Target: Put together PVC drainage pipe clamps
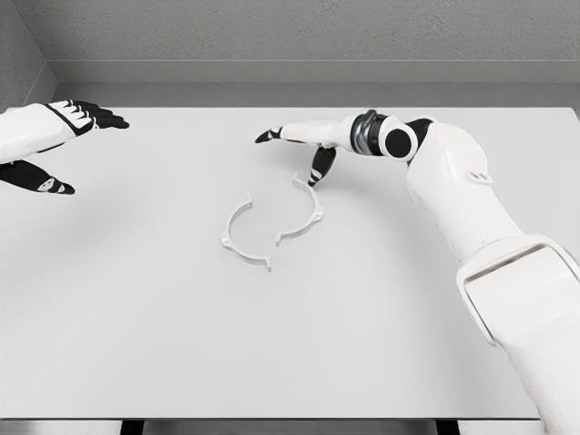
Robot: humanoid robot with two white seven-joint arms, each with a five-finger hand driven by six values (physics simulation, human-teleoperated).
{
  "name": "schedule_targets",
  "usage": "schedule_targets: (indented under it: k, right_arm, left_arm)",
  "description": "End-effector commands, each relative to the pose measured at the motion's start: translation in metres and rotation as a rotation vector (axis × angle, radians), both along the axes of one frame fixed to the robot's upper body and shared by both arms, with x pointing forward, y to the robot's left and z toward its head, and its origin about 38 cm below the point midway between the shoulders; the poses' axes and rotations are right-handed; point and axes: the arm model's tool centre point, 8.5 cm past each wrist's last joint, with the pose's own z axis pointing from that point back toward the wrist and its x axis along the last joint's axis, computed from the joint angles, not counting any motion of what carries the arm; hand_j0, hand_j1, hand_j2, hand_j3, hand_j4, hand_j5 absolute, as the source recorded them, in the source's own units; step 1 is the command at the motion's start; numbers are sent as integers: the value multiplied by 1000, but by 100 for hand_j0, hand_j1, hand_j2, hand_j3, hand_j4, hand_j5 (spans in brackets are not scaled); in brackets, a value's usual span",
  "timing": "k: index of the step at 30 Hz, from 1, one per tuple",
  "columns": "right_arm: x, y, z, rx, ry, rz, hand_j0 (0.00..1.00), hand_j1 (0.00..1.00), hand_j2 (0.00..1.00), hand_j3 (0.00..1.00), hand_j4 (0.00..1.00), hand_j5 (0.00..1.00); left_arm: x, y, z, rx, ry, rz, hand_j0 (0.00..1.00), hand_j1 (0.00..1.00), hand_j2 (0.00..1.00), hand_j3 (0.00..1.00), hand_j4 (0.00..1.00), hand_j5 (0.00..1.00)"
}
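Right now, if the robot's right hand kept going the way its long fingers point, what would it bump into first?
Probably nothing. The right hand points left across the bare table, passing behind the two clamp halves. The left hand lies far along that way, though depth is hard to judge.

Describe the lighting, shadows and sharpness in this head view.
Head view: even, diffuse simulator light with no glare on the white table; soft faint shadows under the two clamp halves and beneath the right hand; the left hand casts a broad dim shadow at the left edge. Everything is sharp, without motion blur or visible distortion.
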Motion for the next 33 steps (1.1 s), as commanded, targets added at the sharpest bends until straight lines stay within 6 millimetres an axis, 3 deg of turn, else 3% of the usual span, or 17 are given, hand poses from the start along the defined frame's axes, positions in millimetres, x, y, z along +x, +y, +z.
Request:
schedule_targets:
  k: [1,33]
  right_arm:
    - [-1,2,2,17,-8,20,100,100,100,100,100,100]
    - [-7,11,-1,-44,-8,87,100,100,100,100,100,100]
  left_arm:
    - [0,0,1,-6,1,2,100,100,100,100,100,100]
    - [0,3,5,-14,-11,9,100,100,100,100,100,100]
